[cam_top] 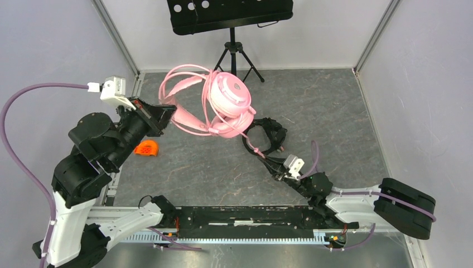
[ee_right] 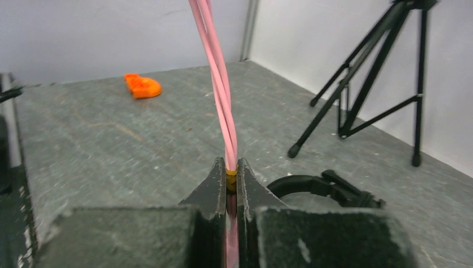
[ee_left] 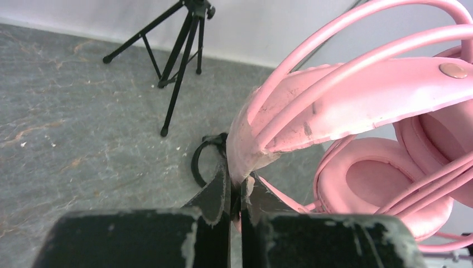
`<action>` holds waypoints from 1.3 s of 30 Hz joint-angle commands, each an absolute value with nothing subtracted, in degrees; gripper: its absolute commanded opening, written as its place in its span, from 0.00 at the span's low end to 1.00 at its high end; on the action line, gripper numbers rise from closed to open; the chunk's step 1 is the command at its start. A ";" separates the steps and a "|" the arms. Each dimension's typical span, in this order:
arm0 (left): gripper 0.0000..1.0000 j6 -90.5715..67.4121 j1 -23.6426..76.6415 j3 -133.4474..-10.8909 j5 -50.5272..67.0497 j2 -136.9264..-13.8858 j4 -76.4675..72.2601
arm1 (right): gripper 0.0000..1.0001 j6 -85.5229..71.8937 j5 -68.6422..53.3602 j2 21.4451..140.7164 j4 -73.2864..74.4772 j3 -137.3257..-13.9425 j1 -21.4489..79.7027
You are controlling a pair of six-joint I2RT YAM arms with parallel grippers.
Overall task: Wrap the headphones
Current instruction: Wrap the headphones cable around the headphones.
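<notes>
Both clamped: left gripper [ee_left: 235, 187] on pink headphones [ee_left: 357, 100], right gripper [ee_right: 231, 167] on pink cable [ee_right: 220, 84]; grey mottled table [cam_top: 212, 173], white walls [cam_top: 323, 33].

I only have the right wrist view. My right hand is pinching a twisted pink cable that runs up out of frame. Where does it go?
Observer: The pink cable runs up to the pink headphones, just past the black headphones.
Operator: What is holding the pink pair?
Observer: The left hand is shut on their headband.
Operator: Anything close behind them?
Observer: The black music stand is right behind them, and its desk sits high on its tripod. You only see its tripod legs.
</notes>
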State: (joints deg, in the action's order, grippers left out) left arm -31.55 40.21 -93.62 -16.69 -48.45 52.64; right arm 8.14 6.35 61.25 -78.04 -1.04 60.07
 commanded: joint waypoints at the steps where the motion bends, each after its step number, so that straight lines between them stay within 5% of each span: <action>1: 0.02 -40.42 39.95 -91.68 -20.18 -47.50 35.61 | 0.00 8.64 0.99 65.68 -76.22 0.66 61.99; 14: 0.02 -50.95 39.90 -88.77 -4.26 -48.75 27.17 | 0.00 13.75 2.77 73.74 -70.62 -7.77 60.58; 39: 0.02 -44.39 39.90 -89.40 -14.19 -54.06 25.95 | 0.00 19.42 -7.84 79.79 -64.98 -11.11 61.87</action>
